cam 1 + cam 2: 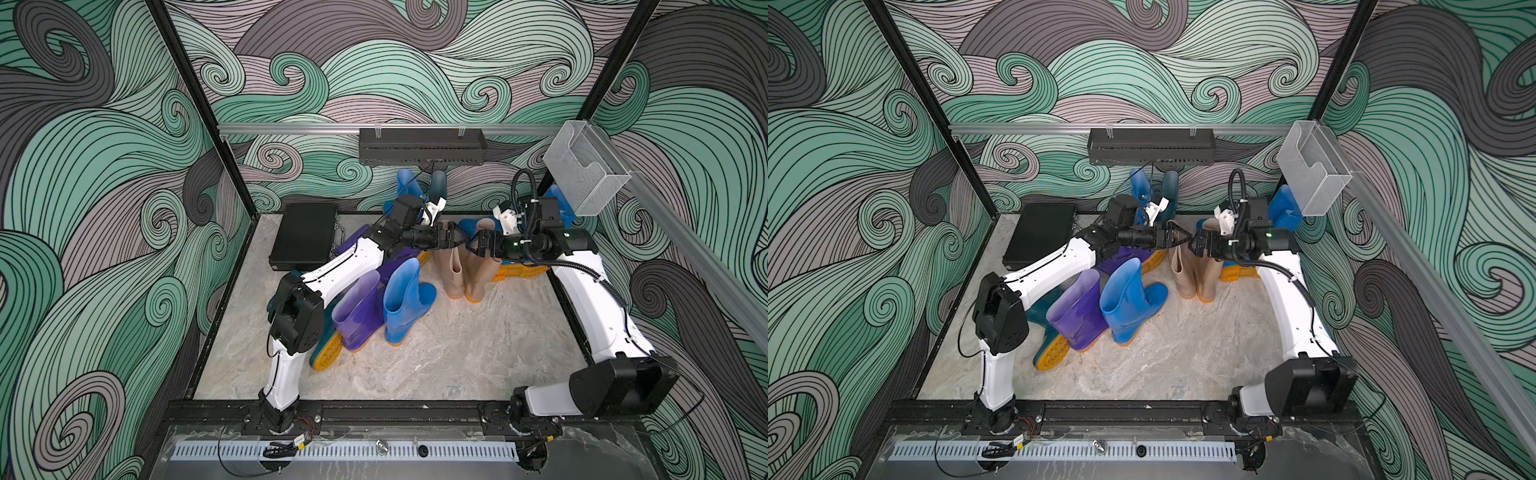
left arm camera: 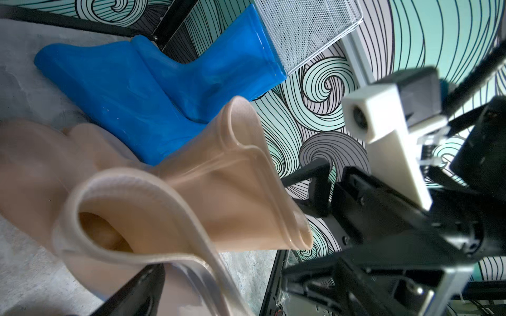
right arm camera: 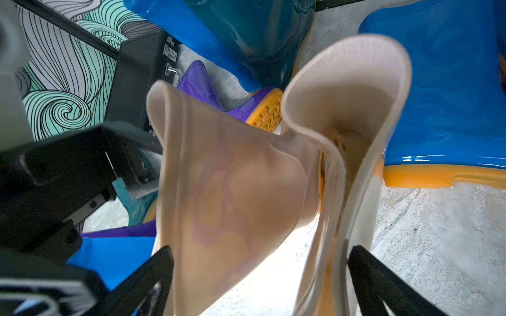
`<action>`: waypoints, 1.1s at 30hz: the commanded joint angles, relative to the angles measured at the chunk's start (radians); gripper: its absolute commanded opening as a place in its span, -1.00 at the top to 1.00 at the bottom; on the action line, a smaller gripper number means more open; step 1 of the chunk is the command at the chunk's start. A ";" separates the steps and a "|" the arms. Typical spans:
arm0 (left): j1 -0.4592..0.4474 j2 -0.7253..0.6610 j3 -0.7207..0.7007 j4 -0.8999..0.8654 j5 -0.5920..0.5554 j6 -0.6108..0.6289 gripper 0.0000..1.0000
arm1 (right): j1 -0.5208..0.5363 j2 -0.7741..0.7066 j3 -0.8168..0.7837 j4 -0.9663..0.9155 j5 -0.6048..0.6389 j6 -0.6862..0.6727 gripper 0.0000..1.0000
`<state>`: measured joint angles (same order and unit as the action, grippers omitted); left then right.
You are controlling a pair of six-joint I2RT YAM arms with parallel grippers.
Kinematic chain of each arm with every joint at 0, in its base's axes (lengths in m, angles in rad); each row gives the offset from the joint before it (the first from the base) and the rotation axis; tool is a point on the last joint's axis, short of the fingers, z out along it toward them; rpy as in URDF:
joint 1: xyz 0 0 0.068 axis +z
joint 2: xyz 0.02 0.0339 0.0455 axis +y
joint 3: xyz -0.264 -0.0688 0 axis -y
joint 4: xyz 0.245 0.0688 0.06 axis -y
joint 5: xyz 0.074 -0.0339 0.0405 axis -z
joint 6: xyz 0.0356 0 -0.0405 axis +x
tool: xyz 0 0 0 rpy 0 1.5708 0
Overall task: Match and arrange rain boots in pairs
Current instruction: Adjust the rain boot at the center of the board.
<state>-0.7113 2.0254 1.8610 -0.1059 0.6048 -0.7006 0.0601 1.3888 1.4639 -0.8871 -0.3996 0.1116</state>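
Note:
Two beige rain boots (image 1: 452, 270) (image 1: 478, 276) stand side by side mid-table, seen in both top views (image 1: 1185, 270). My left gripper (image 1: 457, 240) and right gripper (image 1: 474, 245) meet nose to nose over their cuffs. In the right wrist view the right gripper (image 3: 260, 273) is open, its black fingers (image 3: 153, 273) straddling both beige cuffs (image 3: 232, 191). In the left wrist view one left finger (image 2: 137, 287) shows beside a beige cuff (image 2: 123, 216); the left gripper is open. A purple boot (image 1: 357, 311) and a blue boot (image 1: 405, 299) stand near the front left.
A teal boot (image 1: 326, 353) lies under my left arm, and another purple boot (image 1: 351, 243) lies behind it. Blue (image 1: 405, 183) and teal (image 1: 438, 185) boots lean on the back wall; more blue boots (image 1: 559, 203) crowd the back right. A flat black case (image 1: 305, 237) lies at the back left.

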 commanded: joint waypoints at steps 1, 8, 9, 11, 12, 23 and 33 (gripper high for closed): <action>0.004 0.046 0.073 0.079 -0.018 -0.035 -0.93 | 0.009 -0.070 -0.051 0.080 -0.034 -0.063 -0.98; -0.011 0.158 0.174 0.103 0.006 -0.120 -0.93 | 0.014 -0.052 -0.047 0.099 -0.061 -0.033 -0.98; -0.014 0.167 0.182 0.111 0.003 -0.132 -0.93 | 0.016 -0.042 -0.037 0.090 -0.059 -0.030 -0.98; -0.020 0.186 0.201 0.123 -0.003 -0.150 -0.93 | 0.034 -0.021 -0.020 0.074 -0.035 -0.027 -0.98; -0.023 0.195 0.215 0.124 -0.005 -0.156 -0.93 | 0.050 -0.010 -0.015 0.062 -0.007 -0.031 -0.98; -0.039 0.197 0.178 0.168 -0.117 -0.274 -0.93 | 0.115 -0.041 -0.091 0.164 0.217 0.192 -0.98; -0.027 0.144 0.195 0.020 -0.147 -0.133 -0.92 | 0.125 -0.040 -0.132 0.157 0.232 0.146 0.17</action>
<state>-0.7422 2.2253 2.0445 -0.0135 0.4992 -0.9131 0.1802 1.3617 1.3411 -0.7242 -0.1730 0.2676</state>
